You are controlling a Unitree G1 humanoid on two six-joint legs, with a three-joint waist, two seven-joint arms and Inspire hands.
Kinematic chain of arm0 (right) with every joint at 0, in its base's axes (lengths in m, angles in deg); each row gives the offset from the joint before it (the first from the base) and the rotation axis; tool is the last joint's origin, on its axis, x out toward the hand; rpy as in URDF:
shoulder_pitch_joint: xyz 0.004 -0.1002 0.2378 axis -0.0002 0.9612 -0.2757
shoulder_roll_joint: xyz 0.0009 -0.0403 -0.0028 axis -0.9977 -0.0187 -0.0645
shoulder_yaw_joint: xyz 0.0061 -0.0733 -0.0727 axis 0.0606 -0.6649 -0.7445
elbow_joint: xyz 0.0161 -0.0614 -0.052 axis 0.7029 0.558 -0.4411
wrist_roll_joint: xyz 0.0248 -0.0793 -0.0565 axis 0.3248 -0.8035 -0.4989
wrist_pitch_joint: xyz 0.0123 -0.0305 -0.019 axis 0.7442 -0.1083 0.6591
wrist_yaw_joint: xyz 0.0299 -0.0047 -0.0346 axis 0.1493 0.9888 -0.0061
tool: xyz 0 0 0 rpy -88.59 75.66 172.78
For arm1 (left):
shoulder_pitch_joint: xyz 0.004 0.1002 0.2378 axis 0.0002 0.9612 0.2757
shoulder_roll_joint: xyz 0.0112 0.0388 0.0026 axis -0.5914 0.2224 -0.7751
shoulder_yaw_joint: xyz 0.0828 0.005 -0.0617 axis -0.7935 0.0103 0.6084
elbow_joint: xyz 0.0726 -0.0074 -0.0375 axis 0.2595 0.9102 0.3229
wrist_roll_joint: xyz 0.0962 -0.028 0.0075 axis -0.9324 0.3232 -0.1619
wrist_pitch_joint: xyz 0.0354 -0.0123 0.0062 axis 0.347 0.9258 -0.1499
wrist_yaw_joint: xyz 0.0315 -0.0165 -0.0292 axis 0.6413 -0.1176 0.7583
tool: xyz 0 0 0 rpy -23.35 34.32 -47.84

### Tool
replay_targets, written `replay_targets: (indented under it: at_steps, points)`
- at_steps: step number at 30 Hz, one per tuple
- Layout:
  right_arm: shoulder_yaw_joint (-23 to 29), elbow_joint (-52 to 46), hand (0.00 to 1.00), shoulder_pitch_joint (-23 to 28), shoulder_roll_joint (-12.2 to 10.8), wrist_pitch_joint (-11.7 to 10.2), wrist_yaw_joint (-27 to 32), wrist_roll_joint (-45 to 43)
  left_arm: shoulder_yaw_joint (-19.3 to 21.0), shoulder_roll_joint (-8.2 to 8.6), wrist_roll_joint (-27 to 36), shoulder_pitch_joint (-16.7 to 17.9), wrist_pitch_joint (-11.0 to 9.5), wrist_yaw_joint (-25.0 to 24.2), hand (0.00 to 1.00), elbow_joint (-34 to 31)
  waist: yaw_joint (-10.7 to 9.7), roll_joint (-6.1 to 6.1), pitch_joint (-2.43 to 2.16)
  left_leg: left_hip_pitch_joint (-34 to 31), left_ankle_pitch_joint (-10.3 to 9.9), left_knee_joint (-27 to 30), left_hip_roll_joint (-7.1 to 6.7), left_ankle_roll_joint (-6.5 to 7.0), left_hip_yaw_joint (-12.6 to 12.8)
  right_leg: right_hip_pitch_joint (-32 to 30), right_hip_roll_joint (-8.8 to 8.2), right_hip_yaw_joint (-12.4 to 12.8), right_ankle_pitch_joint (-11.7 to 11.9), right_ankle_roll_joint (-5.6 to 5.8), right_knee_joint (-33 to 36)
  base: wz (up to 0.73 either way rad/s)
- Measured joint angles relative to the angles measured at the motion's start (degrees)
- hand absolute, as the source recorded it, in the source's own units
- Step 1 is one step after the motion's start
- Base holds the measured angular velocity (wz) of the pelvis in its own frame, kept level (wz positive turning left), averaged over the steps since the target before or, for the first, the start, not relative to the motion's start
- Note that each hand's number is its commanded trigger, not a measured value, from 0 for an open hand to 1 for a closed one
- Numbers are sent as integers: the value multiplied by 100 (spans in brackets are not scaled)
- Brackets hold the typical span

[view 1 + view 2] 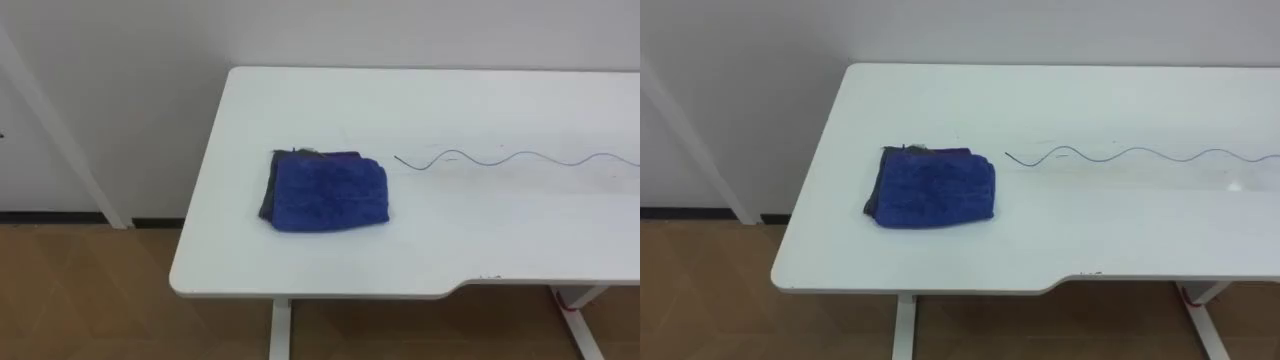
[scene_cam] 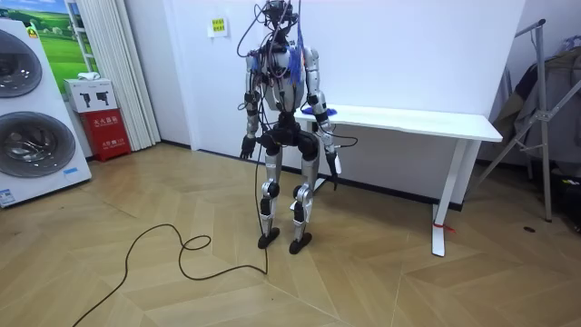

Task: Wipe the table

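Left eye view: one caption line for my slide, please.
Folded blue cloth near the left end of the white table, a wavy dark line to its right.

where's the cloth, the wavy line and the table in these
cloth (image 1: 328,192): left eye view, middle of its top face
wavy line (image 1: 525,154): left eye view, a bend near its middle
table (image 1: 300,270): left eye view, bare top near the front edge

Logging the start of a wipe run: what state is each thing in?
blue cloth: folded, lying on the table, untouched
table: marked by a wavy dark line, not yet wiped
left hand: hanging by the robot's side
right hand: hanging by the robot's side
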Motion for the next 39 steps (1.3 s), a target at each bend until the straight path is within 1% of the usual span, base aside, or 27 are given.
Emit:
replay_targets:
  at_steps: [5,9,15,17,19,20,21,22,23,24,25,26,27,28,29,30,31,32,33,34,36,37,39]
  points:
    - [-1,-18,0,-26,3,-41,0,-17,-90,7,7,-2,-14,-1,0,-18,14,-3,4,-11,0,-20,4,0,73,-89,4,58,-28,-2,73,-6]
    - [3,-2,0,-13,4,-184,1,5,-94,5,27,-27,-103,-1,0,-18,-7,-9,6,-4,0,-13,0,0,98,-67,2,83,-32,0,97,-2]
    - [23,15,0,-11,5,-183,25,127,-76,-3,229,-38,-106,-3,0,56,-3,-17,5,-17,0,-13,7,0,182,-111,6,156,-35,2,80,-6]
    - [47,44,0,1,4,-184,112,472,12,-1,249,-33,-103,-24,0,60,-1,-23,7,-20,0,-19,13,0,180,-109,2,145,-34,3,69,2]
    - [317,72,0,75,3,-188,309,1162,134,2,270,-10,-101,-25,0,102,-18,-20,5,-2,0,-13,9,0,180,-73,-5,133,-36,8,77,2]
    - [391,82,0,97,2,-192,357,1315,179,2,273,-1,-101,-25,0,101,-25,-20,5,-3,0,-9,6,0,181,-69,-9,121,-38,11,77,6]
    - [615,111,0,107,2,-196,445,1577,268,1,271,23,-98,-25,0,92,-62,-26,3,-8,0,-9,-2,0,173,-66,-15,103,-41,15,72,10]
    - [910,160,0,103,21,-195,538,1890,374,-3,273,55,-94,-25,0,92,-119,-27,4,-13,0,-9,1,0,149,-56,-16,84,-45,18,59,10]
    - [1084,207,0,92,40,-200,576,2048,444,-5,272,73,-91,-25,0,91,-150,-27,4,-11,0,-11,2,0,144,-55,-17,83,-47,21,55,5]
    - [1507,265,0,91,81,-214,663,2232,635,-6,249,97,-92,-28,0,90,-186,-31,2,-4,0,-10,3,0,148,-77,-17,93,-53,21,54,0]
    - [1937,310,0,99,126,-236,776,2393,876,-16,238,119,-90,-31,0,76,-263,-54,-1,-5,0,-10,6,0,149,-76,-21,77,-61,19,67,0]
    - [2127,325,0,110,159,-243,828,2506,1002,-23,231,141,-88,-32,0,45,-307,-78,-5,-4,0,-13,5,0,149,-72,-22,74,-70,18,73,0]
    - [2489,390,0,118,275,-242,905,2706,1204,-48,216,189,-85,-35,0,-25,-340,-90,-8,-1,0,-14,7,0,162,-66,-17,81,-71,17,74,0]
    - [2833,396,0,107,435,-243,1017,2892,1326,-108,219,208,-93,-38,0,-63,-375,-118,-10,2,0,-13,6,0,164,-50,-17,88,-71,16,77,-4]
    - [3021,405,0,106,543,-241,1067,2990,1403,-142,225,207,-92,-44,0,-69,-398,-155,-27,4,0,-15,4,0,164,-48,-17,91,-72,16,78,-3]
    - [3307,413,0,84,773,-240,1208,3167,1562,-216,228,208,-83,-45,0,-105,-446,-181,-23,4,0,-12,3,0,164,-53,-18,103,-72,17,79,-8]
    - [3475,410,0,13,1007,-243,1437,3250,1603,-334,227,205,-73,-45,0,-171,-459,-215,-9,-3,0,-10,0,0,176,-105,-11,144,-77,13,79,-10]
    - [3540,405,0,-46,1105,-254,1564,3257,1603,-401,226,199,-76,-45,0,-196,-469,-238,0,-13,0,-10,0,0,180,-137,-5,163,-77,13,85,-10]
    - [3708,395,0,-182,1277,-287,1785,3258,1613,-527,234,152,-81,-45,0,-216,-485,-292,10,-32,0,-11,-1,0,187,-166,9,183,-78,11,87,-7]
    - [3801,354,0,-307,1408,-330,1997,3285,1624,-620,242,140,-91,-45,0,-245,-477,-341,19,-39,0,-12,1,0,204,-183,23,213,-77,8,87,-6]
    - [3850,158,0,-491,1547,-390,2295,3376,1628,-687,241,52,-143,-45,0,-268,-466,-411,18,-41,0,-16,8,0,242,-202,34,245,-63,5,85,-9]
    - [3850,15,0,-593,1629,-448,2447,3403,1611,-689,240,47,-186,-45,0,-263,-467,-441,23,-48,0,-19,6,0,248,-214,33,250,-46,14,85,-7]
    - [3847,-346,0,-684,1694,-488,2691,3396,1545,-676,235,16,-233,-46,0,-300,-446,-460,22,-84,0,-18,1,0,274,-254,39,255,-27,23,85,-6]
